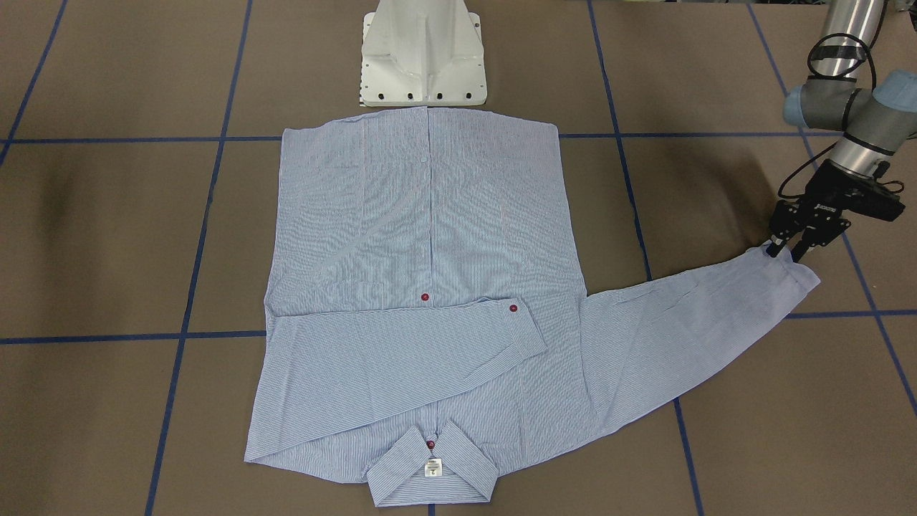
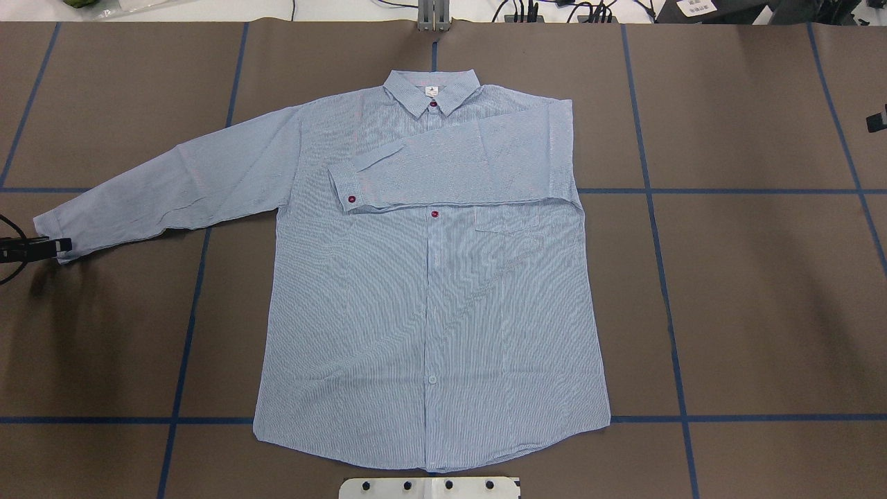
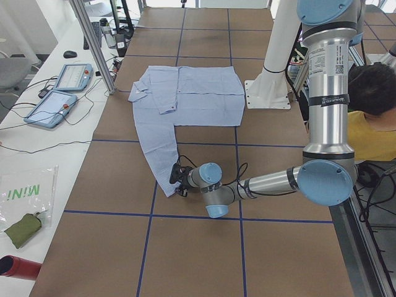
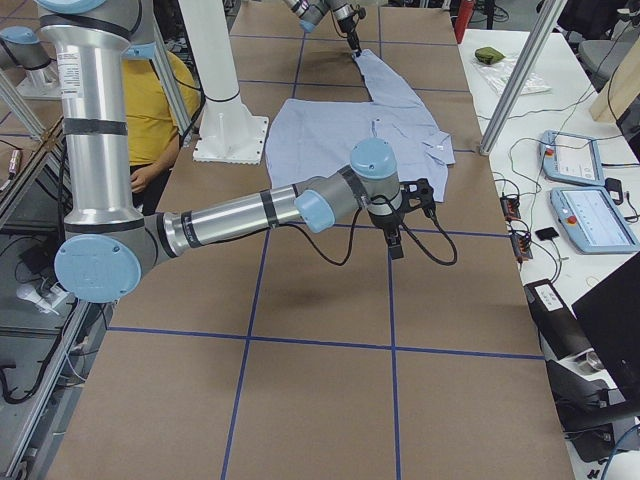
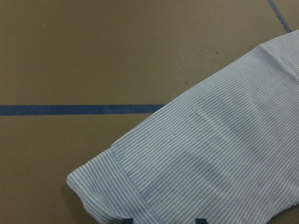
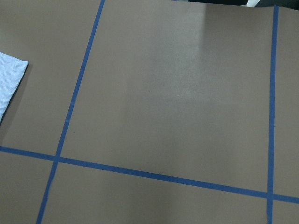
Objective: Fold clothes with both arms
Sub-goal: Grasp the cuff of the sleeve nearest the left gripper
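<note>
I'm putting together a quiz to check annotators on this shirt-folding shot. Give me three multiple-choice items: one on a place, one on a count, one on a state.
1. Where does the folded sleeve's cuff lie?
A) on the shirt front
B) on bare brown surface
C) under the neck label

2. How many dark red buttons show?
A) one
B) three
C) six

3. How is the sleeve at the left hand?
A) rolled up
B) lifted high
C) stretched out flat on the table

Key:
1 A: it rests across the chest.
2 B: one at the collar, one on the cuff, one mid-front.
3 C: it lies along the table, the hand half open at its end.
</note>
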You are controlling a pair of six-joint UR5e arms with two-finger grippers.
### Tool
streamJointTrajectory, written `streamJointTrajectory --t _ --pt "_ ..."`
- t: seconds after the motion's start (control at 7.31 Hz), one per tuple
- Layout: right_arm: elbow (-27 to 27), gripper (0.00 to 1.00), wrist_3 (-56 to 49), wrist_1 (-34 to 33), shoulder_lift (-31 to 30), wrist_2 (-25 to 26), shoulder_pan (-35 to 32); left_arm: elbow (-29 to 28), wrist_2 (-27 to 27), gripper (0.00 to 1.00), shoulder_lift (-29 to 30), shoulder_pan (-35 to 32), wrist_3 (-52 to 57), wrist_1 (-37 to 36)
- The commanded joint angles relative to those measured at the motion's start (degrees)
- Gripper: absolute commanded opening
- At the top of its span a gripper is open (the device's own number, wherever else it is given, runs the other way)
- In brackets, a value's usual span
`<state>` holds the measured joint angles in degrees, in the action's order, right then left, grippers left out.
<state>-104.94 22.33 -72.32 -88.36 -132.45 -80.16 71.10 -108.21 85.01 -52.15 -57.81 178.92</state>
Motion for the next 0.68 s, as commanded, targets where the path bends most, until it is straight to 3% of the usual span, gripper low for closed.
streamJointTrajectory --t 0.0,0.14,0.27,0.41,0.55 --pt "-0.1 1.00 0.0 0.1 0.0 0.1 0.0 0.2 -0.1 0.55 -0.2 0.0 0.1 0.0" --pt "-0.1 1.00 0.0 0.1 0.0 0.1 0.0 0.2 -0.1 0.55 -0.5 0.5 0.5 0.0" --pt "-0.1 1.00 0.1 0.1 0.0 0.1 0.0 0.2 0.0 0.41 -0.8 0.5 0.9 0.0" --pt "-0.1 1.00 0.1 0.0 0.0 0.1 0.0 0.2 0.0 0.10 -0.9 0.5 0.9 -0.1" --pt "-0.1 1.00 0.1 0.1 0.0 0.0 0.0 0.2 0.0 0.00 -0.9 0.5 0.9 -0.1"
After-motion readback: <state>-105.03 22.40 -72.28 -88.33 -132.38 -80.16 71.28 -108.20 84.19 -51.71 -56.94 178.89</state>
